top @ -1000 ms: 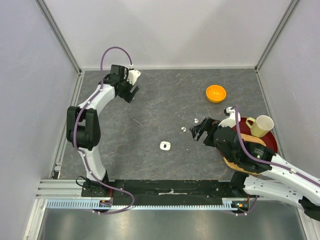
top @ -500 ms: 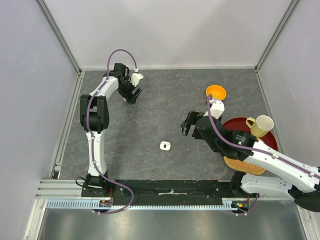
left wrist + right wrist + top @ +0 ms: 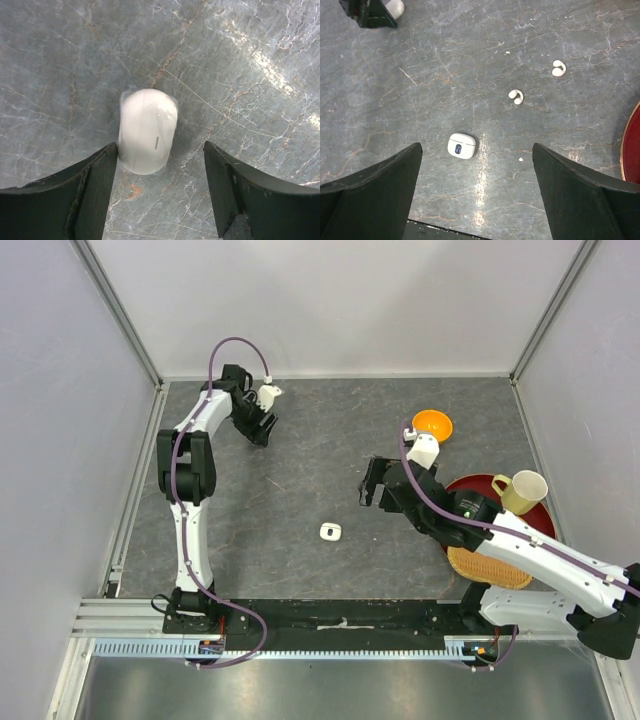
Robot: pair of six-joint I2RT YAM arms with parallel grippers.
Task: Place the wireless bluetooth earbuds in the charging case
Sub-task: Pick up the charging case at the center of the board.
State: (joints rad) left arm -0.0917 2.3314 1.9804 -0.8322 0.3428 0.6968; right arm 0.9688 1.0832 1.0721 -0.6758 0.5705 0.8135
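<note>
A closed white pill-shaped case (image 3: 147, 130) lies on the grey table between the open fingers of my left gripper (image 3: 160, 146), close to the left finger, at the far left (image 3: 262, 426). A second white case (image 3: 331, 531) with a blue mark lies mid-table and also shows in the right wrist view (image 3: 462, 145). Two tiny white earbuds (image 3: 516, 96) (image 3: 558, 68) lie apart beyond it. My right gripper (image 3: 372, 485) is wide open and empty, hovering above them (image 3: 476, 149). The top view hides the earbuds under it. No other earbuds show.
An orange bowl (image 3: 432, 425) sits at the back right. A red plate (image 3: 483, 487) carries a cream mug (image 3: 521, 491), with a woven mat (image 3: 490, 566) in front of it. The plate's rim shows at the right wrist view's edge (image 3: 633, 145).
My right arm has swung left and forward, away from the red plate, and its gripper now covers the two earbuds in the top view. The left gripper has come down toward the table at the back left.
</note>
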